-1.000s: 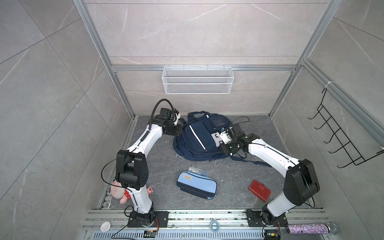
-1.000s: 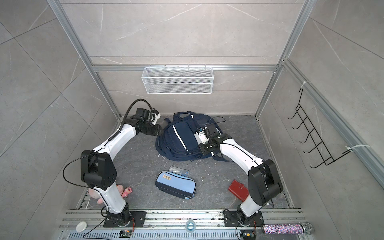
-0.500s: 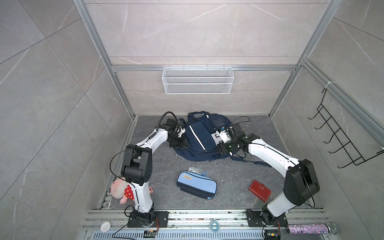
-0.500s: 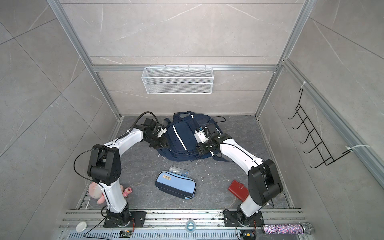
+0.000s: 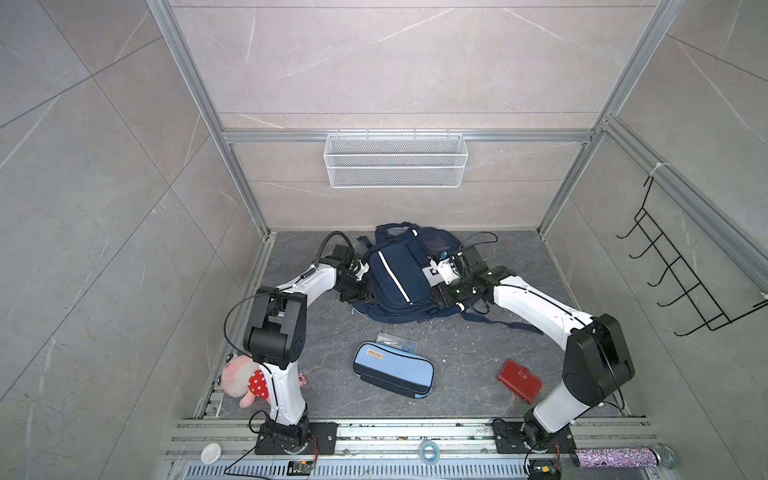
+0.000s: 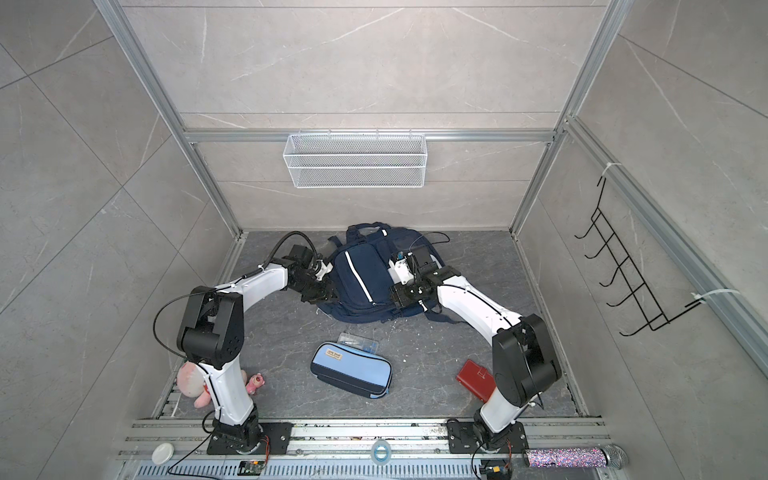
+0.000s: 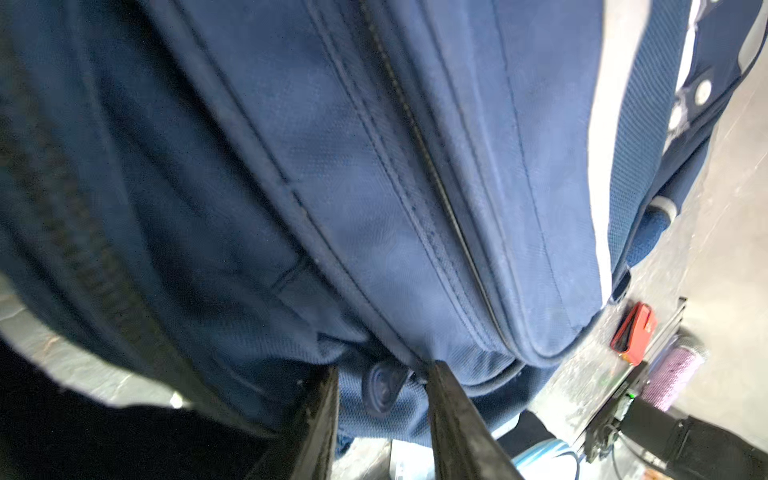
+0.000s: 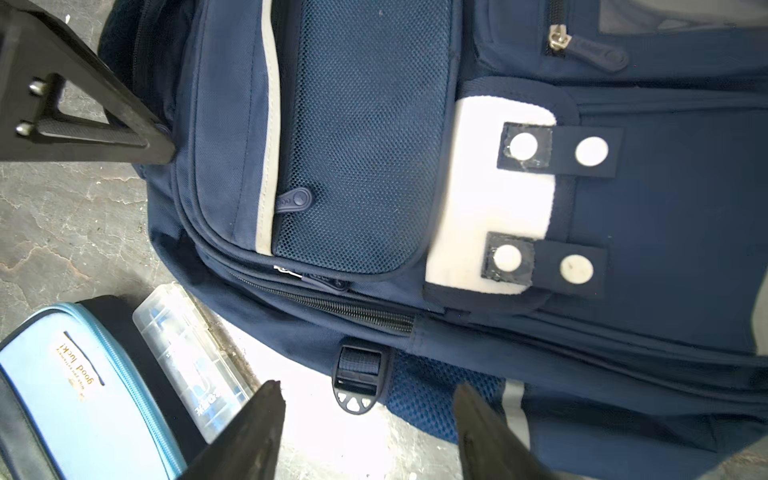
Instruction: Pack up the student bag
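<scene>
The student bag (image 5: 399,282) lay flat at the back of the grey floor (image 5: 478,365), close to the rear wall, front panel up with a white stripe showing. It sat in the same place in both top views.

The left gripper (image 5: 362,297) was against the bag's left side. In the left wrist view its jaws stood partly open, straddling a dark zip pull (image 7: 382,388) on the side seam. A slim gap was still visible, so it wasn't clamped on the pull.

The right gripper (image 5: 438,301) was at the bag's right side, near the white patch pocket (image 8: 490,199). In the right wrist view its jaws were wide open with nothing between them. A strap buckle (image 8: 357,382) lay just past the tips.

- Light-blue pencil case (image 5: 392,374): in front of the bag, apart from it.
- Clear plastic box (image 5: 397,340): just beside the case's far edge, between case and bag.
- Red wallet (image 5: 519,380): near the right arm's base.
- Pink plush toy (image 5: 239,380): by the left arm's base, at the floor's left edge.
- White wire basket (image 5: 395,160): on the rear wall.
- Black hook rack (image 5: 685,286): on the right wall.
</scene>
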You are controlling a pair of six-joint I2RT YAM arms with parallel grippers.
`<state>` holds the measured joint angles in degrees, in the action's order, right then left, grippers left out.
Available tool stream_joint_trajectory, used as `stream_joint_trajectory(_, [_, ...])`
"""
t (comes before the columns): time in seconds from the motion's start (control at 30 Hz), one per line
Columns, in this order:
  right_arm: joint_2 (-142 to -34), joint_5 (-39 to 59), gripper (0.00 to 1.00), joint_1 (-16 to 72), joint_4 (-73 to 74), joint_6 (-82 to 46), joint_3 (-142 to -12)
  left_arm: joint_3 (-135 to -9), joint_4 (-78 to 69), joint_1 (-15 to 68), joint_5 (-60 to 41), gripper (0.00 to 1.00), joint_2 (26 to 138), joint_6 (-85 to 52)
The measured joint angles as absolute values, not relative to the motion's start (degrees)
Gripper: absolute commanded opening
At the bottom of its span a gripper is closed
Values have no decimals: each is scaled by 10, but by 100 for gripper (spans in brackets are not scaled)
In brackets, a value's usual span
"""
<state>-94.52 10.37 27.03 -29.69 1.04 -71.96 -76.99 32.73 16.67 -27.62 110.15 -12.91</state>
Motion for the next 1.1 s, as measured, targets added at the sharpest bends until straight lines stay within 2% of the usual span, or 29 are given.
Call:
stream_joint_trajectory(0.23, [-945, 105, 67, 270, -297, 8, -720, -768, 316, 165, -295, 0, 1114, -151])
stream_joint_trajectory(0.47, [-945, 111, 68, 270, -297, 9, -720, -761, 309, 165, -300, 0, 1108, -151])
stream_joint_trajectory(0.67, [-957, 134, 72, 290, -312, 29, -749, -704, 300, 166, -299, 0, 1011, -150])
stream_joint_trajectory(0.73, [-965, 144, 77, 304, -318, 33, -769, -697, 306, 168, -299, 0, 965, -148])
stream_joint_trajectory(0.83, [-973, 160, 94, 318, -319, 36, -793, -701, 312, 171, -299, 0, 915, -140])
stream_joint_trajectory(1.0, [-986, 180, 95, 329, -319, 41, -827, -727, 350, 173, -300, 0, 886, -132])
stream_joint_trajectory(1.03, [-988, 183, 99, 332, -319, 41, -832, -734, 357, 173, -300, 0, 886, -132])
stream_joint_trajectory(1.1, [-991, 189, 100, 339, -320, 43, -841, -755, 374, 173, -299, 0, 886, -131])
